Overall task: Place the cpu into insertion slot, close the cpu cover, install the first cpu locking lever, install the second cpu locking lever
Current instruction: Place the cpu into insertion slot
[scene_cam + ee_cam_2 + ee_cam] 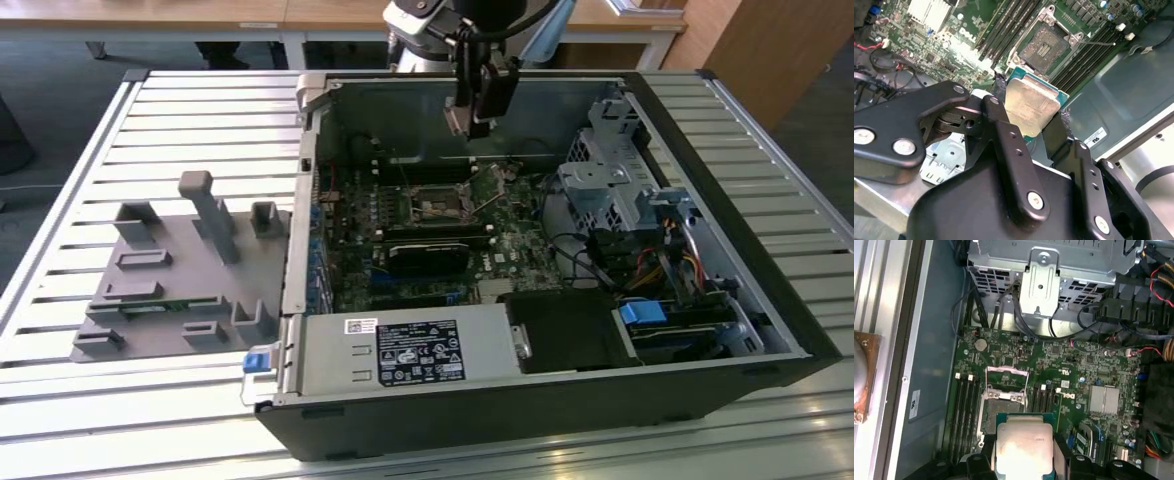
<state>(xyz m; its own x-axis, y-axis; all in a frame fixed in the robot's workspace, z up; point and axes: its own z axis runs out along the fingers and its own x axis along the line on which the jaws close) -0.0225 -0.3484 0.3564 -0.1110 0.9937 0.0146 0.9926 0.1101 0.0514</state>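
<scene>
Silvery-grey cpu [1031, 107] pinched by opposite edges between jaws, clear above motherboard [1079, 370] inside computer case [534, 405], near open insertion slot [1046, 45]. Likely needed: keep chip level, square corners to socket rim, lower without pressing.

Arm over the open case, gripper [477, 122] pointed down and clamped on the cpu [1030, 107].
In the exterior view the arm [441, 25] entered at the top of the frame, wrist vertical, gripper hanging in the air. In the second wrist view the two black fingers [999, 90] pinched the chip by opposite edges, their linkage bars angled inward. Both wrist views showed the chip sitting between the fingertips, pale face out and held clear of everything below.
</scene>
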